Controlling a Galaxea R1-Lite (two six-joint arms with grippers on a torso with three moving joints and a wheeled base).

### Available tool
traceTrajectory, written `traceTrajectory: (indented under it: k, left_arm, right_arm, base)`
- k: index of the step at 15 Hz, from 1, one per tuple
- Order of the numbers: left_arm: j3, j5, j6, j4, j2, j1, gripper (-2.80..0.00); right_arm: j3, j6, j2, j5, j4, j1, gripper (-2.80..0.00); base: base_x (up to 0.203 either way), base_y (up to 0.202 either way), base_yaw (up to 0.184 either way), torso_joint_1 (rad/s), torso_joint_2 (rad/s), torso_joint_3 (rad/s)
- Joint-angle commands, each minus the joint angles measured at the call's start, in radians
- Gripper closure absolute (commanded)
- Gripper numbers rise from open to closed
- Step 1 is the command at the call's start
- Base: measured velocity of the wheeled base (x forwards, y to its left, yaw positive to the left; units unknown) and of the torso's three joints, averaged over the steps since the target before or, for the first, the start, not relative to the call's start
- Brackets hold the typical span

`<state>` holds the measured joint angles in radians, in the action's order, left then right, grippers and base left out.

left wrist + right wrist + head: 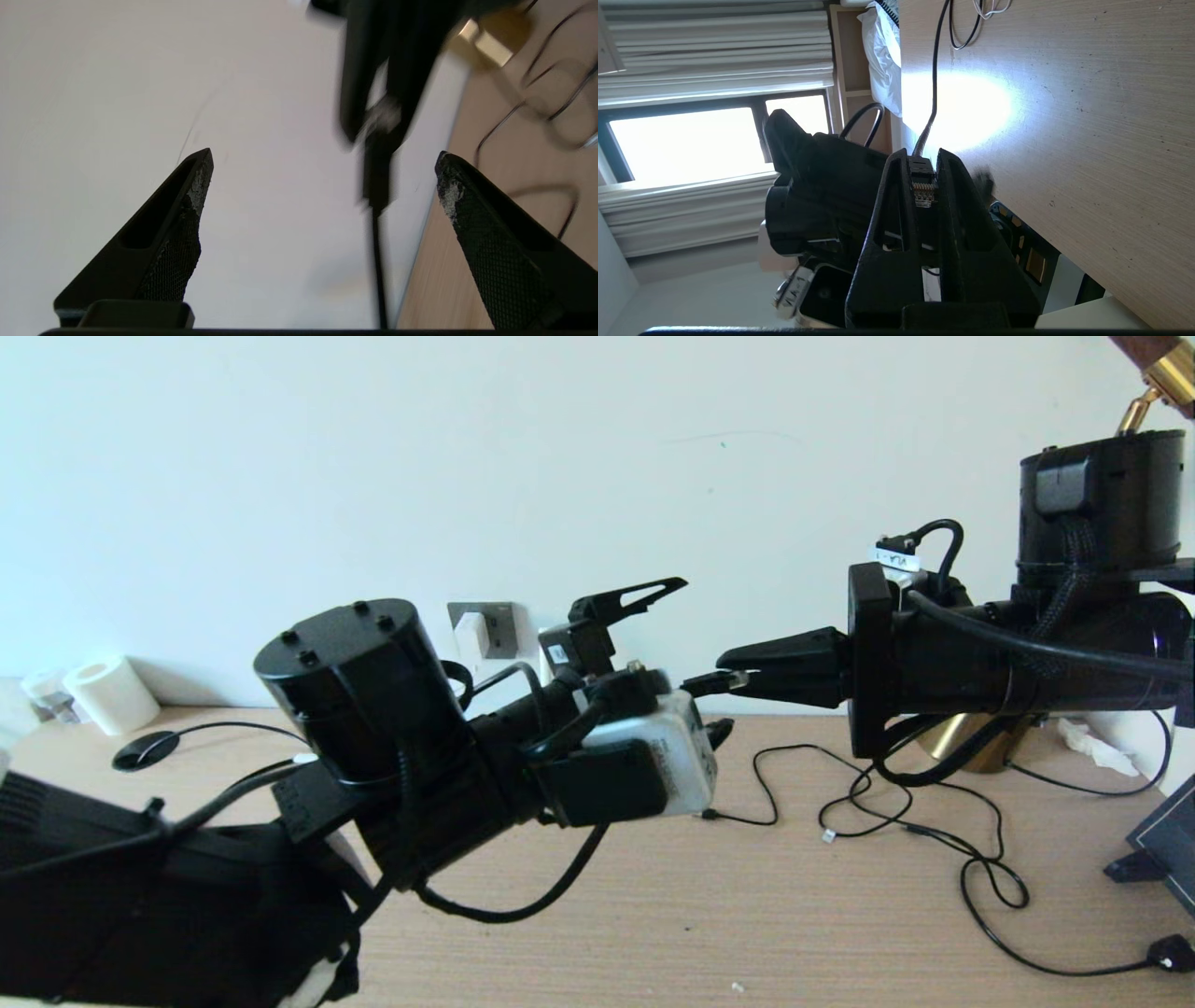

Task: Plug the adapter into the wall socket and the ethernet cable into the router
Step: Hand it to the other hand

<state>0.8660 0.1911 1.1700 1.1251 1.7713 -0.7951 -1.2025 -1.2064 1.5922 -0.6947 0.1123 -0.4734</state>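
The white adapter (471, 635) sits in the dark grey wall socket (501, 627) on the wall behind my arms. My right gripper (738, 674) (922, 156) reaches in from the right, above the table, shut on the plug of the ethernet cable (923, 186). The plug's tip (702, 684) points back into the right gripper, and its black cord runs out towards my left arm. My left gripper (702, 658) (323, 154) stands open and empty just in front of that plug (376, 186). The router's port edge (1020, 245) shows under the right gripper.
Thin black cords (934, 821) loop over the wooden table (747, 915) at the right. A brass lamp base (971, 751) stands behind them and a dark flat stand (1162, 845) at the right edge. A paper roll (110, 695) sits at the far left by the wall.
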Motion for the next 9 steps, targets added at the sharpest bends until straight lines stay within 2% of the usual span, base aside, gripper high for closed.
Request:
traceTrajectory:
  k: [1,3,6,7,9]
  left_arm:
    - [-0.003,0.064,0.006,0.011,0.016,0.012,-2.8]
    - [-0.022,0.153,0.013,0.012,0.017,0.062,-2.8]
    - [-0.048,0.242,0.026,0.015,0.018,0.122,-2.8]
    - [-0.033,0.27,0.028,0.018,0.029,0.132,-2.8]
    - [0.008,0.28,0.029,0.051,0.06,0.133,-2.8]
  right_arm:
    - [-0.005,-0.007,0.006,-0.005,0.001,0.002,0.0]
    - [-0.008,-0.025,0.008,-0.013,0.001,0.023,0.0]
    - [-0.021,-0.073,0.009,-0.096,0.001,0.08,0.0]
    - [-0.024,-0.085,0.01,-0.101,0.001,0.085,0.0]
    - [-0.037,-0.091,0.023,-0.106,0.001,0.085,0.0]
  base:
    - [0.0,0.0,0.0,0.0,0.0,0.0]
    - [0.0,0.0,0.0,0.0,0.0,0.0]
    - [0.0,0.0,0.0,0.0,0.0,0.0]
    - [0.0,0.0,0.0,0.0,0.0,0.0]
    - [0.0,0.0,0.0,0.0,0.0,0.0]
